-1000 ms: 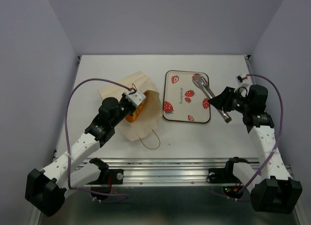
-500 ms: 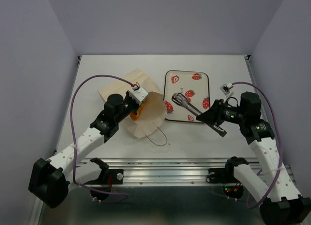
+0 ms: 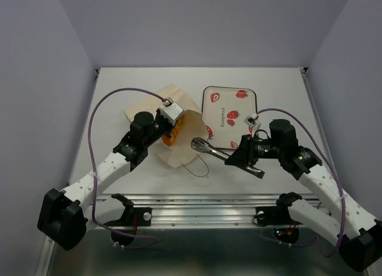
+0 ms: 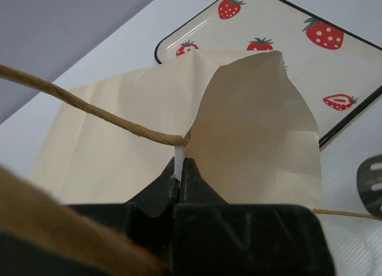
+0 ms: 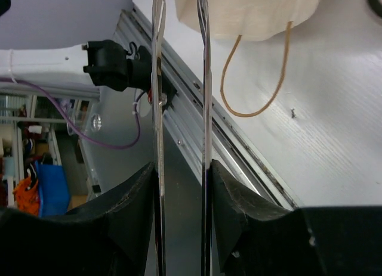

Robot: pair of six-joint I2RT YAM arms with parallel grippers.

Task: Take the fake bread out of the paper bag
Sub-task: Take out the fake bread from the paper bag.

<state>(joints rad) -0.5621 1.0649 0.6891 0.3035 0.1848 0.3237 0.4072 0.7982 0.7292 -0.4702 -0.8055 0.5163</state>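
Fake bread [image 3: 171, 135] shows orange in the mouth of the paper bag [image 3: 186, 148], which lies on the table [image 3: 268, 85]. It looks glossy, rigid and probably light and slippery, so it is best gripped across its middle.

Left wrist: the left jaws pinch the bag's rim.

Right wrist: the right jaws clamp tongs [image 5: 205, 79] aimed toward the bag.

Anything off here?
Nothing spilled or damaged. The paper bag lies on its side, its mouth rim pinched up by the left gripper; fake bread shows inside. The right gripper holds tongs toward it.
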